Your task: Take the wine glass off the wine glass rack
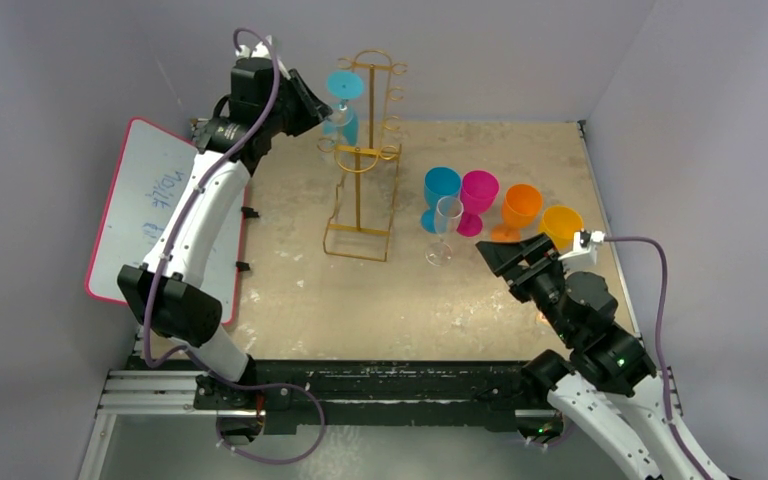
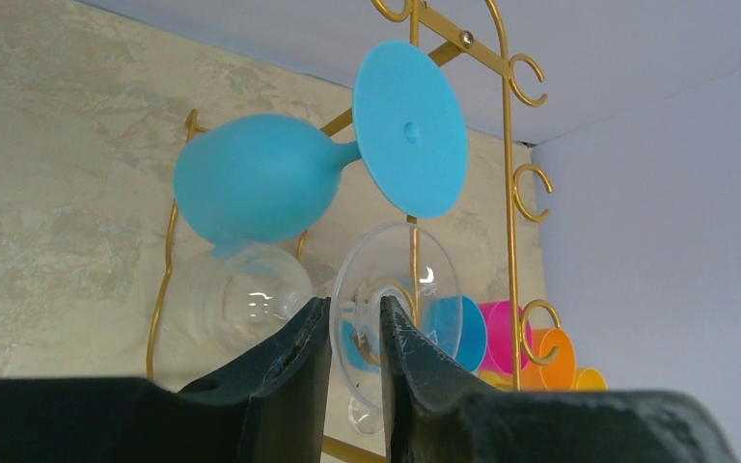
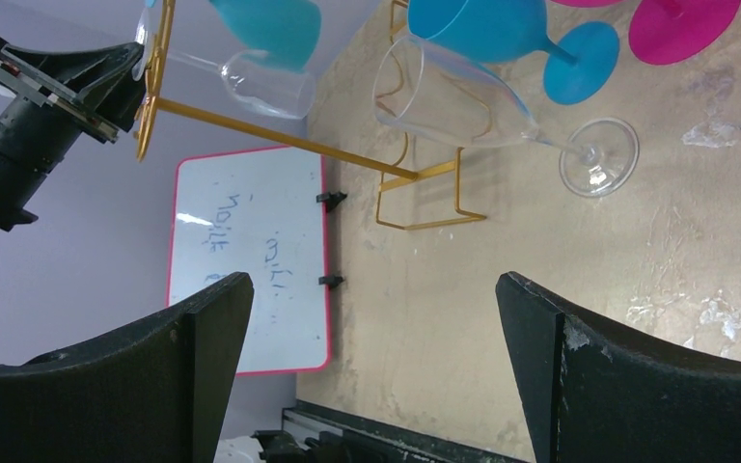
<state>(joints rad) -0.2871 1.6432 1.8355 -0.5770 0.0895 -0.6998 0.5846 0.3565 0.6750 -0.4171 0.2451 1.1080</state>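
The gold wire wine glass rack [image 1: 360, 155] stands at the middle back of the table. Two glasses hang from it: a blue one [image 1: 345, 85] and below it a clear wine glass [image 1: 335, 125]. My left gripper [image 1: 322, 112] is raised to the rack's left side. In the left wrist view its jaws [image 2: 352, 304] stand close together on the clear wine glass [image 2: 434, 280] by its round foot. The bowl [image 2: 232, 304] lies to the left, and the blue glass [image 2: 260, 178] hangs above. My right gripper [image 1: 513, 250] hovers wide open and holds nothing [image 3: 374, 289].
Several glasses stand right of the rack: blue [image 1: 441, 190], magenta [image 1: 479, 190], orange [image 1: 522, 205], yellow-orange [image 1: 562, 222] and a clear one [image 1: 445, 225] in front. A pink-edged whiteboard [image 1: 160, 200] leans at the table's left edge. Walls close in the back and right.
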